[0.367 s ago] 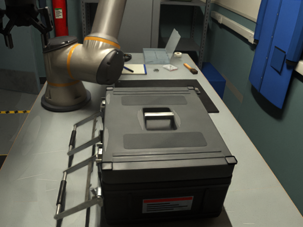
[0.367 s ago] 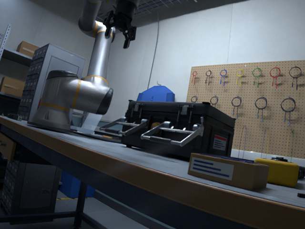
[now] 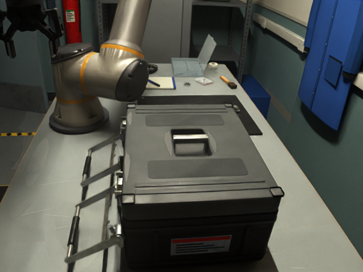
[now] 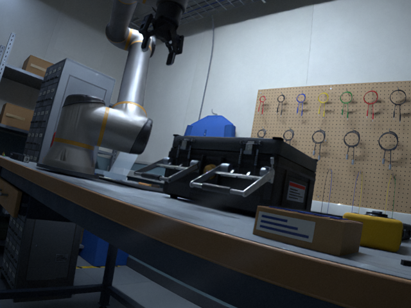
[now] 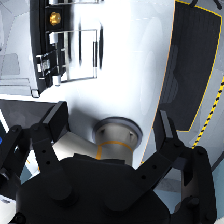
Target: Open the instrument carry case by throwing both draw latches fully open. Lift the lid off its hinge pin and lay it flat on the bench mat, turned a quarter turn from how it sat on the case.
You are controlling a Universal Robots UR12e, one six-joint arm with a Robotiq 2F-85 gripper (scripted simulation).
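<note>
My gripper (image 3: 32, 44) (image 4: 159, 49) (image 5: 110, 121) hangs open and empty high above the robot's base, well away from the black carry case (image 3: 196, 181) (image 4: 242, 172) in the middle of the bench. The case's lid (image 3: 193, 149) sits closed on the body, with a recessed metal handle (image 3: 190, 139) in its top. Both draw latches (image 3: 99, 164) (image 3: 91, 231) (image 4: 232, 182) (image 4: 162, 170) stick out level from the case's left side. The wrist camera looks down on one latch (image 5: 75, 54) and a brass knob (image 5: 55, 18). The dark bench mat (image 3: 205, 109) lies behind the case.
Behind the case the robot's base (image 3: 79, 96) stands at the bench's back left, with a notepad (image 3: 161, 83), a clear box (image 3: 187, 66), tape and a small tool further back. A cardboard box (image 4: 305, 228) and a yellow case (image 4: 378, 230) lie off the case's labelled end.
</note>
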